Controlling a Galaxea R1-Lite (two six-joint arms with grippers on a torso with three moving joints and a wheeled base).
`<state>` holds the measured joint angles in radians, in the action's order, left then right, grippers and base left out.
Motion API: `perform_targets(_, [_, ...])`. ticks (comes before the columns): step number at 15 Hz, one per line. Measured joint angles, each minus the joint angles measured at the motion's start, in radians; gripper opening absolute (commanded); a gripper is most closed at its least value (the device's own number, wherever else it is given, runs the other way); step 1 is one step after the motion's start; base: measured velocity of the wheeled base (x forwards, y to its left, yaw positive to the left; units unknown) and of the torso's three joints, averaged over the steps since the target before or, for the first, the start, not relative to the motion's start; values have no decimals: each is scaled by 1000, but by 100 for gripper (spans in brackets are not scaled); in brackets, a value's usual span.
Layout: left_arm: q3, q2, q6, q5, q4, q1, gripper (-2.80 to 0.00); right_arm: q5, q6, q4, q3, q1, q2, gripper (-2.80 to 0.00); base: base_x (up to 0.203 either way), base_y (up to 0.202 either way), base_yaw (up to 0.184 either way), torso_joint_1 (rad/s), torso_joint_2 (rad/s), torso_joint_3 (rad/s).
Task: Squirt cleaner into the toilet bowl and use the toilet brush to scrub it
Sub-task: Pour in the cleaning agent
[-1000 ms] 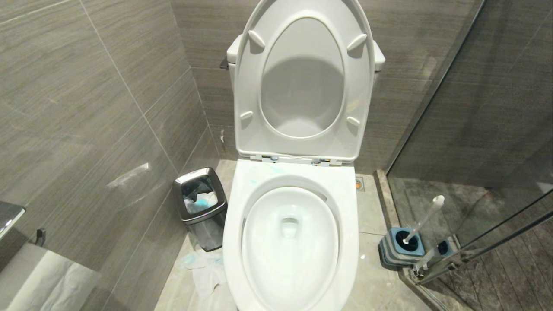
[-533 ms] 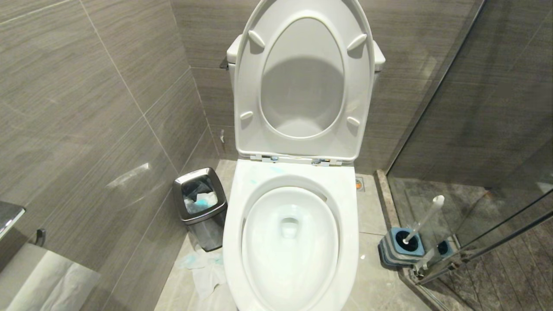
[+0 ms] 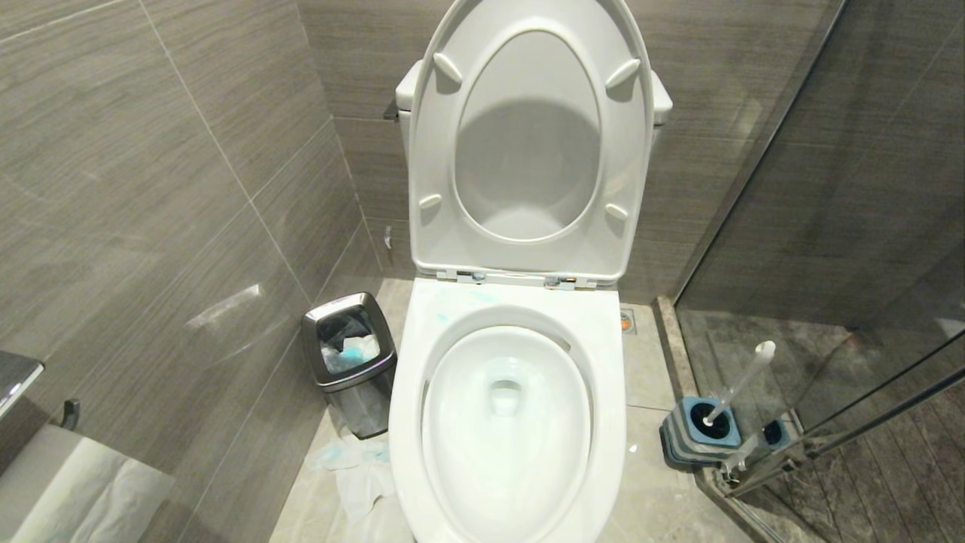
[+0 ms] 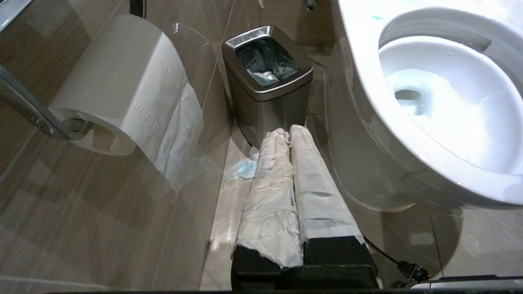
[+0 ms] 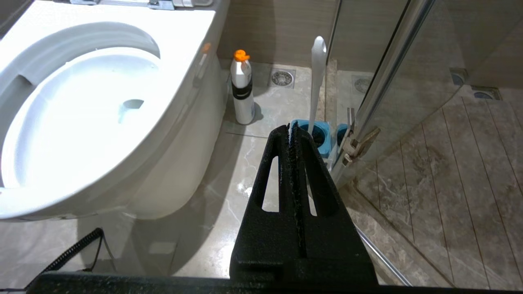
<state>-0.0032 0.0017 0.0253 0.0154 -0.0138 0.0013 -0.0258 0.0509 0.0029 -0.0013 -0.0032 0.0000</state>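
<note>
A: Anything shifted since a second ago?
B: Nothing; the head view matches the earlier ones. The toilet bowl (image 3: pixel 507 422) sits mid-frame with seat and lid (image 3: pixel 529 143) raised against the wall, and faint blue cleaner smears (image 3: pixel 452 305) mark the rim behind the basin. Neither arm shows here.
A: Room on the sides?
B: On the left, a steel waste bin (image 3: pixel 350 362) stands just beside the bowl's edge, crumpled tissue (image 3: pixel 358 467) on the floor before it. On the right, bare floor separates the bowl from the toilet brush (image 3: pixel 735 388), leaning in its blue holder (image 3: pixel 697 430) against the glass shower door (image 3: pixel 829 226).
A: Left wrist view?
B: The left gripper (image 4: pixel 286 130), paper-wrapped fingers (image 4: pixel 269 179) pressed together and empty, hangs in front of the bin, between the tiled wall and the bowl; a toilet roll (image 4: pixel 122 90) hangs near.
A: Right wrist?
B: The right gripper (image 5: pixel 291 130) is clenched on nothing, pointing at the brush holder. A white bottle with an orange cap (image 5: pixel 242 87) stands close beside the bowl's base.
</note>
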Motion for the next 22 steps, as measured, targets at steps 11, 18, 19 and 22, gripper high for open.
perform_targets(11, [0, 0, -5, -6, 0, 0, -280, 3, 26, 177, -221, 0, 7, -280, 0, 0, 0, 0, 0, 0])
perform_targets(18, [0, 0, -5, -6, 0, 0, -280, 2, 114, 206, -595, -1, 343, -280, 0, 0, 0, 0, 0, 0])
perform_targets(19, [0, 0, -6, -6, 0, 0, -280, 3, 125, 205, -673, -1, 424, -280, 0, 0, 0, 0, 0, 0])
perform_targets(22, [0, 0, -6, -6, 0, 0, -280, 3, 136, 202, -893, -1, 665, -280, 0, 0, 0, 0, 0, 0])
